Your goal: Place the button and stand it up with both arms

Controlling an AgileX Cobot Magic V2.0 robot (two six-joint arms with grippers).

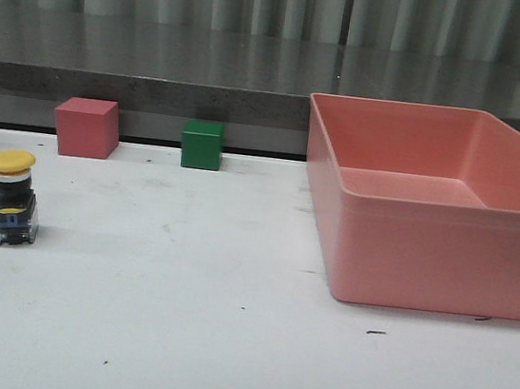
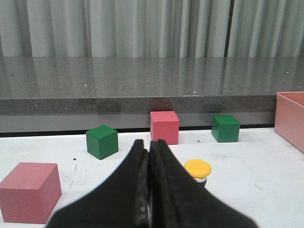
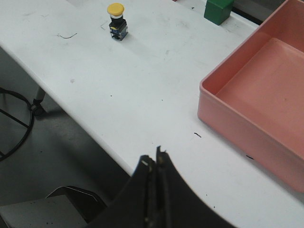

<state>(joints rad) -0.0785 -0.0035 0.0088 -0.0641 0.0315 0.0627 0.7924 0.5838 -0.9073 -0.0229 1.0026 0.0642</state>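
The push-button [image 1: 12, 198] is seen upright on the table [image 1: 221, 343] at 9 o'clock, unheld; left gripper [image 2: 150, 156] and right gripper [image 3: 155, 164] are pressed closed, empty. Task judged essentially complete.

My front camera sits low, looking forward across the counter [image 1: 221, 343]. My left wrist camera is also low and level, facing the far wall, close behind the button [image 2: 197, 169]. My right wrist camera looks down from high off the near edge. All three share the button and pink bin [image 1: 431, 207].
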